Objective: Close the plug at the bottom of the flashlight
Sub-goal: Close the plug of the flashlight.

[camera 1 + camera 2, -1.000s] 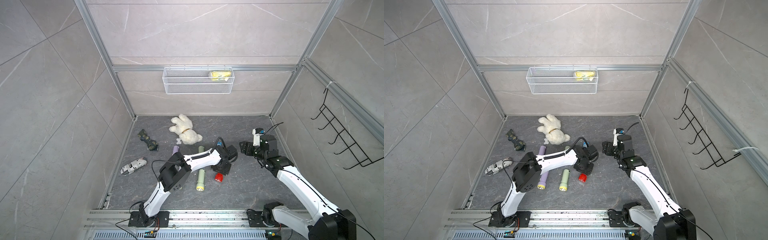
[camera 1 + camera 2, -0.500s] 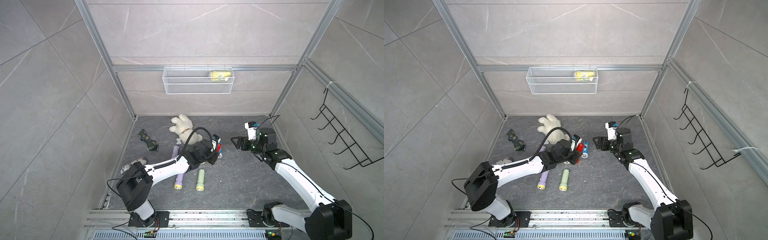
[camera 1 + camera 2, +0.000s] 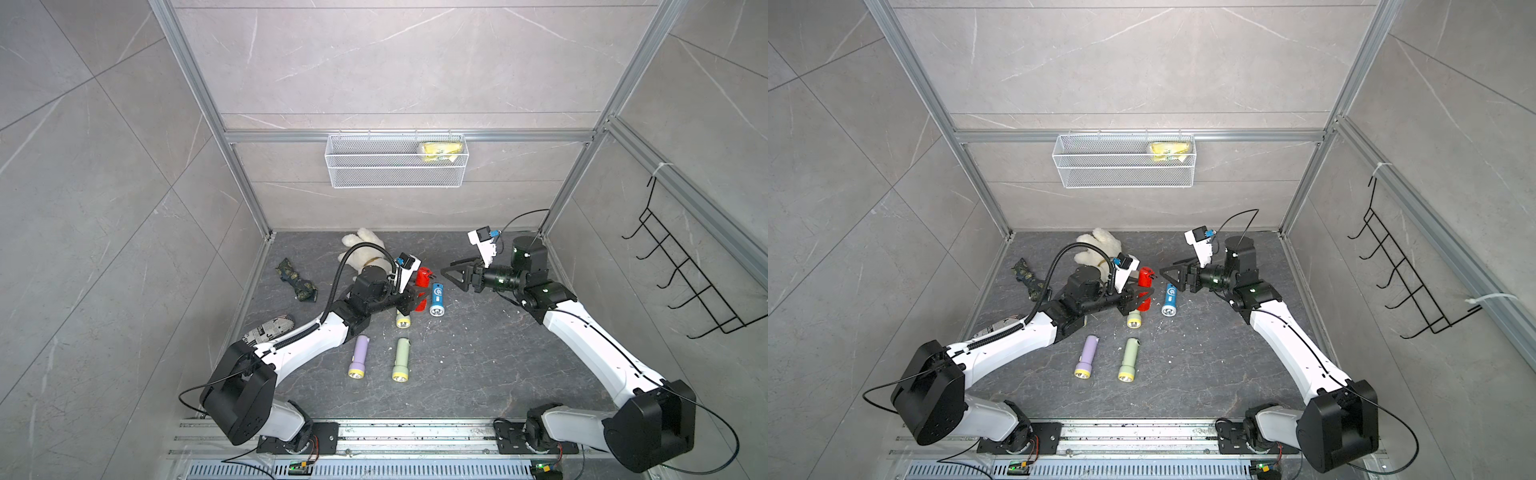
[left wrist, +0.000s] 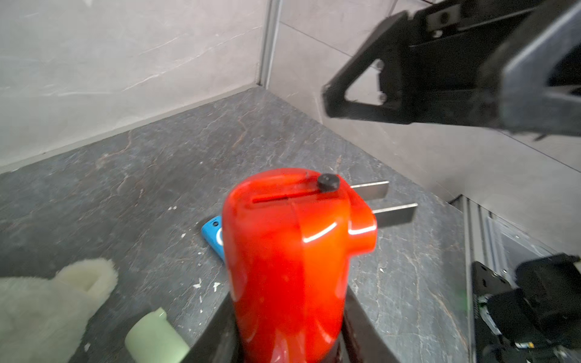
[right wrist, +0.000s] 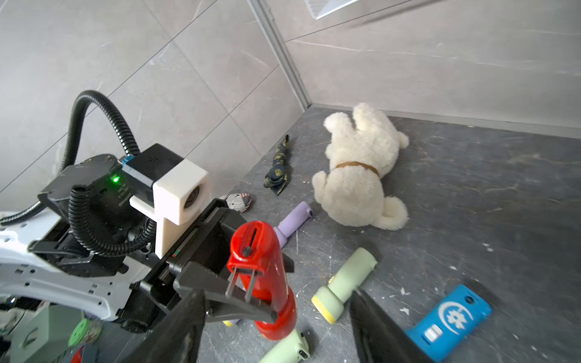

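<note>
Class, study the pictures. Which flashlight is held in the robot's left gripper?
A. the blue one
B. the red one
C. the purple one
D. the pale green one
B: the left gripper is shut on the red flashlight, whose metal prongs stick out, while the blue flashlight, purple flashlight and pale green flashlight lie on the floor.

Red flashlight [image 4: 289,267] held tail-up, plug prongs [image 4: 396,214] unfolded.
</note>
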Robot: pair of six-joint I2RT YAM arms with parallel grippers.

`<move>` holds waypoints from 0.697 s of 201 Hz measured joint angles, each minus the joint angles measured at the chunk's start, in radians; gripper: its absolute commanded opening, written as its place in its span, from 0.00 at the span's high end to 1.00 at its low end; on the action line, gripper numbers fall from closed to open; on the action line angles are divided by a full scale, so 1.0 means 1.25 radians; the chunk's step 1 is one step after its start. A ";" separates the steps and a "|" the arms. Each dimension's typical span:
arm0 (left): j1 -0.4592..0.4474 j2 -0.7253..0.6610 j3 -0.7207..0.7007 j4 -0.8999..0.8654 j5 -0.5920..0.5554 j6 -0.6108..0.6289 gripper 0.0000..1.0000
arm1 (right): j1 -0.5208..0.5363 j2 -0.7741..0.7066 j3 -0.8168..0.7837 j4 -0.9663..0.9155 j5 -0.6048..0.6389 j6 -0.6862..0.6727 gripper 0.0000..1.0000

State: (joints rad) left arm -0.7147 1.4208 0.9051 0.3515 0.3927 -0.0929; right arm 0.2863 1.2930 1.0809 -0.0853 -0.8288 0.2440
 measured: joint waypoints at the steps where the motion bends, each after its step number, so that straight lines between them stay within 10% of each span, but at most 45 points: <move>1: 0.000 -0.001 -0.003 0.004 0.003 0.001 1.00 | 0.001 0.001 0.001 0.000 -0.001 -0.001 0.24; 140: 0.025 -0.072 -0.157 0.183 0.257 0.123 1.00 | 0.107 0.063 0.069 -0.087 -0.141 -0.115 0.29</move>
State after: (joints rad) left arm -0.6830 1.3312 0.7082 0.5808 0.7143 0.0608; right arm 0.4198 1.3720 1.1667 -0.1944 -1.0054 0.0998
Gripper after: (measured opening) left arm 0.383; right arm 0.713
